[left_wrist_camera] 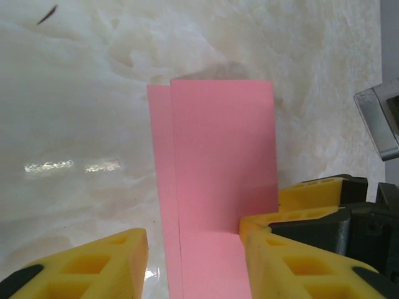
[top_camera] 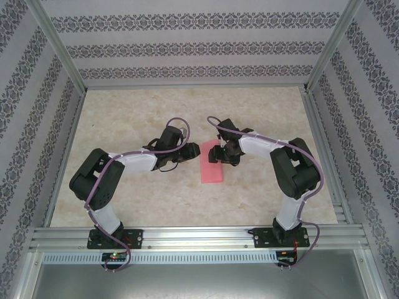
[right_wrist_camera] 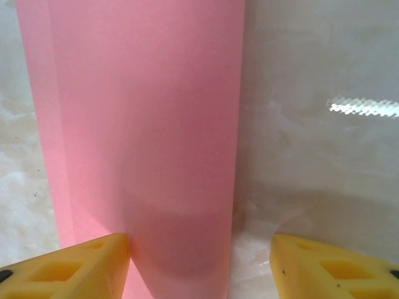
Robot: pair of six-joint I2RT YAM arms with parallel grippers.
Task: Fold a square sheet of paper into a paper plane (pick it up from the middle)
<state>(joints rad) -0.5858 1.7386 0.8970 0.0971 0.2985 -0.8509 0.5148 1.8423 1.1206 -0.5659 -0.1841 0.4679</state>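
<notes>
— Where do my grippers stand?
— Your left gripper [left_wrist_camera: 193,232] has its jaws partly apart. They straddle one end of the square sheet of paper [left_wrist_camera: 218,162] and clamp nothing. Your right gripper [right_wrist_camera: 201,240] gapes wider and is also empty, with one finger at the sheet's edge.
— And the sheet?
— It is folded double and lies flat on the table [top_camera: 124,112] between both grippers.

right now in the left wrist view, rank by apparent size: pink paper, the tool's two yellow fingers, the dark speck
1. pink paper
2. lower-right yellow finger
3. lower-left yellow finger
4. dark speck
The fingers are nearest the camera, so their size is inflated.
</notes>
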